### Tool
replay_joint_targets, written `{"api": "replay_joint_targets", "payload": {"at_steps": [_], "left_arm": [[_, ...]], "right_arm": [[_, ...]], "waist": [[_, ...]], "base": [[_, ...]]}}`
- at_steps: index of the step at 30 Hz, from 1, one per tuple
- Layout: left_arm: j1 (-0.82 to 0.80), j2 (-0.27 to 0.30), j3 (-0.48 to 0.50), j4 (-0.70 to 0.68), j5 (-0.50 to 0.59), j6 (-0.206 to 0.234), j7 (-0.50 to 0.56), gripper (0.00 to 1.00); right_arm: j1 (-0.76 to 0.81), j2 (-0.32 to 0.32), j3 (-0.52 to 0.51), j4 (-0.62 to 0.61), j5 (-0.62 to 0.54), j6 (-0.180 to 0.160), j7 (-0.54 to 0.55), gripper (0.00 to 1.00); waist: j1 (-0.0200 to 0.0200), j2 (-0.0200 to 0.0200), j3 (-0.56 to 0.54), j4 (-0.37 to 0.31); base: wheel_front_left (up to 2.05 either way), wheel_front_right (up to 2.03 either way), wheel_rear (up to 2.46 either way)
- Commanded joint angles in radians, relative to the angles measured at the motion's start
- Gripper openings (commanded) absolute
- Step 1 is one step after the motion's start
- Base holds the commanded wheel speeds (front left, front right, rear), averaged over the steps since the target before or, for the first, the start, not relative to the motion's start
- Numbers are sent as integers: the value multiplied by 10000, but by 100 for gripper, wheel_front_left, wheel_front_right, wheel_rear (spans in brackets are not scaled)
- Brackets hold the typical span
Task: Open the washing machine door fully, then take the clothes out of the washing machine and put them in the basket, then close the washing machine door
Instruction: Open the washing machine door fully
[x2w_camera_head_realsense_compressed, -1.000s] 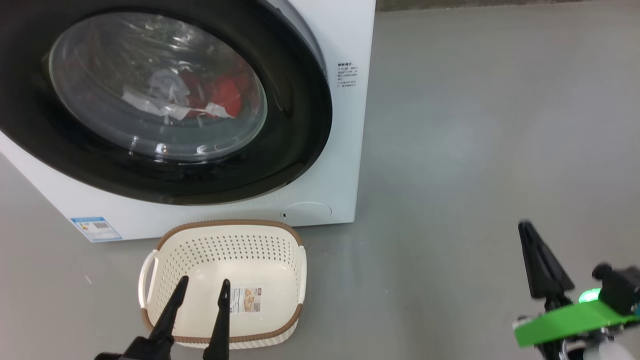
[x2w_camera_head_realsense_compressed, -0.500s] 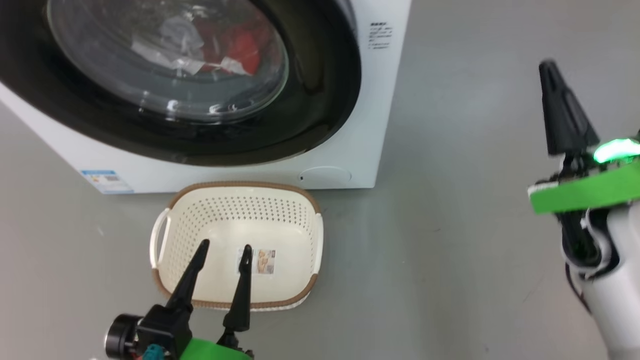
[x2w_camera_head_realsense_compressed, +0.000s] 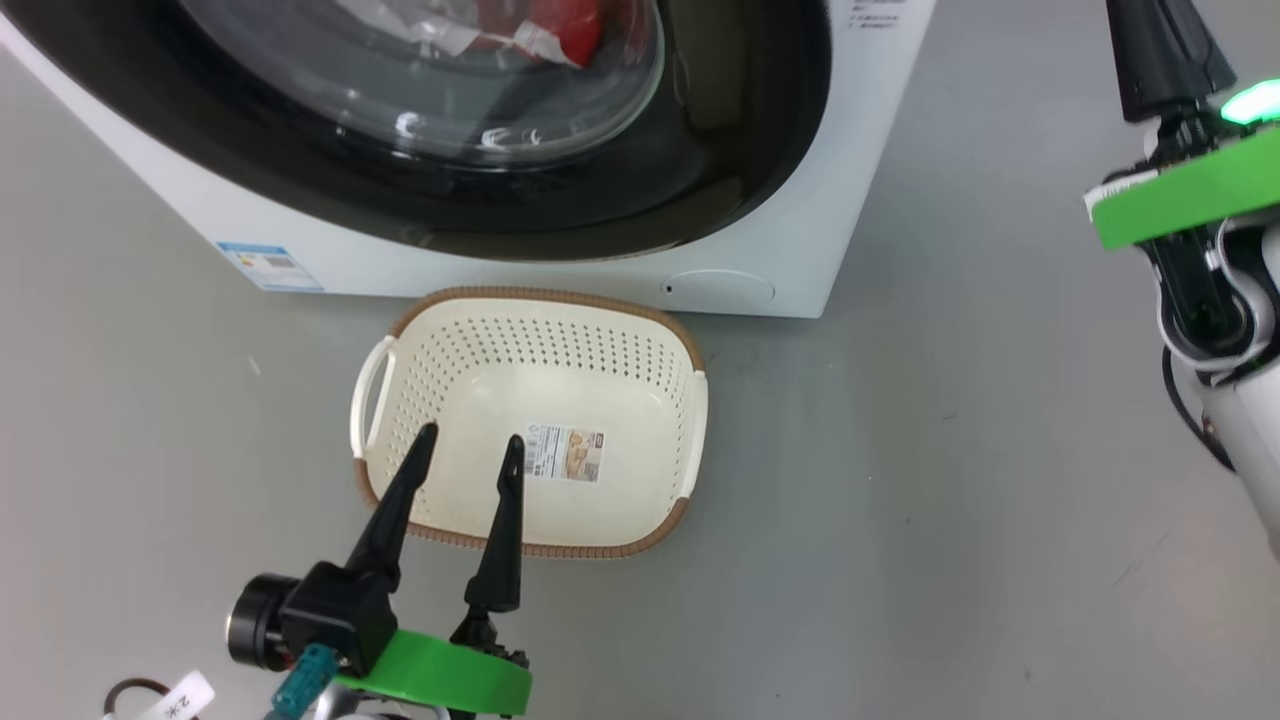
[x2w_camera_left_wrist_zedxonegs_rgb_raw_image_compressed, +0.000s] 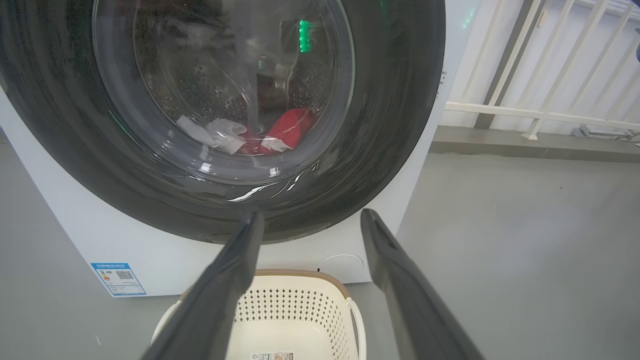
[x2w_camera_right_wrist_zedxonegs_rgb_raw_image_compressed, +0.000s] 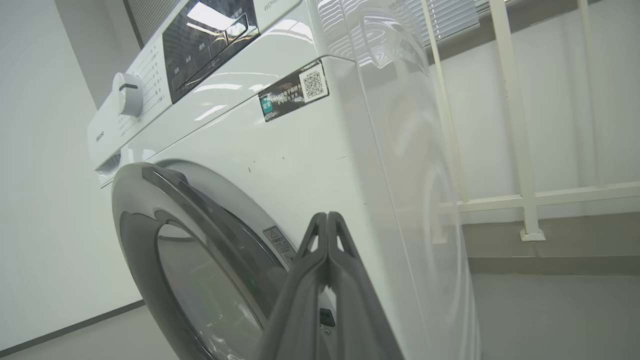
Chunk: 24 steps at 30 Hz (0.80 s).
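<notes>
The washing machine door (x2w_camera_head_realsense_compressed: 420, 120) is seen slightly ajar from the front of the washing machine (x2w_camera_head_realsense_compressed: 860, 150), with a gap visible at its black rim. The clothes (x2w_camera_left_wrist_zedxonegs_rgb_raw_image_compressed: 287, 127), red with white parts, are seen through the glass porthole, lying low in the steel drum. The basket (x2w_camera_head_realsense_compressed: 540, 297) is placed on the grey floor (x2w_camera_head_realsense_compressed: 950, 450) just in front of the machine, below the door and near the round flap (x2w_camera_head_realsense_compressed: 720, 288); a paper label is seen on its bottom. The left gripper (x2w_camera_head_realsense_compressed: 471, 435) is held at the near side of the basket, its fingers spread apart with nothing between them. The right gripper (x2w_camera_right_wrist_zedxonegs_rgb_raw_image_compressed: 327, 220) is raised beside the machine's right front corner, its fingers pressed together on nothing.
</notes>
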Motion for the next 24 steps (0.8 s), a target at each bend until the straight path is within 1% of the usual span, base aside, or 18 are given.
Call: {"api": "replay_joint_targets", "payload": {"at_steps": [1, 4, 6, 8, 10, 13, 17, 21, 24], "left_arm": [[-260, 83, 256, -277, -63, 87, -120, 100], [-342, 83, 204, -261, -79, 109, -120, 100], [-425, 83, 153, -252, -101, 116, -120, 100], [-521, 83, 72, -253, -130, 116, -120, 100], [-607, 83, -7, -269, -194, 115, -120, 100], [-708, 83, -92, -312, -307, 116, -120, 100], [-803, 83, -133, -331, -313, 111, -120, 100], [-876, 83, -175, -335, -434, 104, -120, 100], [-922, 83, -231, -361, -467, 108, -120, 100]], "right_arm": [[-278, -84, 274, -125, 134, 6, -61, 0], [-869, -167, 902, 135, 813, 6, -61, 0], [-1217, -232, 1336, 322, 1522, 6, -29, 0], [-1524, -330, 1798, 388, 2381, 6, 289, 0], [-1754, -458, 2032, 405, 3355, 6, 644, 0], [-2039, -761, 2480, 357, 4340, 6, 1314, 0], [-2333, -889, 2492, 286, 5781, 6, 2190, 0], [-2580, -940, 2413, 472, 6677, 6, 3269, 0], [-2754, -899, 2317, 796, 7074, 6, 4017, 0]], "waist": [[-1, 0, 220, 172], [-1, 0, 358, 207], [-1, 0, 465, 239], [-1, 0, 577, 292], [-1, 0, 679, 352], [-1, 0, 834, 458], [-1, 0, 1062, 555], [-1, 0, 1236, 631], [-1, 0, 1340, 676]], "base": [[0, 0, 0], [0, 0, 0], [0, 0, 0], [0, 0, 0], [0, 0, 0], [0, 0, 0], [0, 0, 0], [0, 0, 0], [0, 0, 0]]}}
